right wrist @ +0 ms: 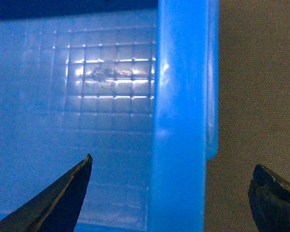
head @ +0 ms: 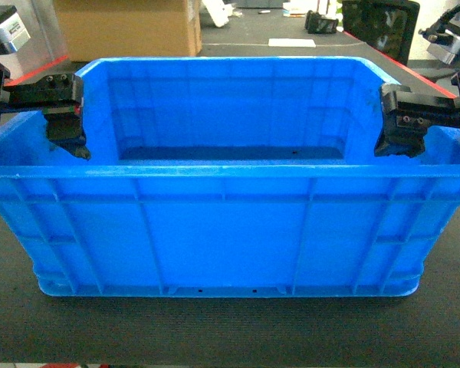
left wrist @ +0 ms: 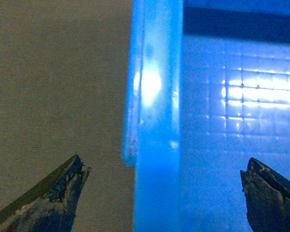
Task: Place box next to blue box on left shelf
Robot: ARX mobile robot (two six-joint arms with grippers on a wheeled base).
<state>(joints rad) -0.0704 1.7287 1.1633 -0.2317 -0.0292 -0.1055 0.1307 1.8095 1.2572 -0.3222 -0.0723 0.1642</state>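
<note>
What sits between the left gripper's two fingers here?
The box's left rim wall, with the fingers open either side of it, apparently not touching; the left wrist view shows it.

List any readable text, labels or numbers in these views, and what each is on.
Nothing can be read.
Blue crate: no label or marking shows in any view.
Cardboard box behind it: plain, no print visible.
White paper on the far black table: too small to read.
Pale label on the clear bin at upper left: blurred, unreadable.

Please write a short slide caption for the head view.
Both open grippers, left and right, straddle the end rims of the blue box.
</note>
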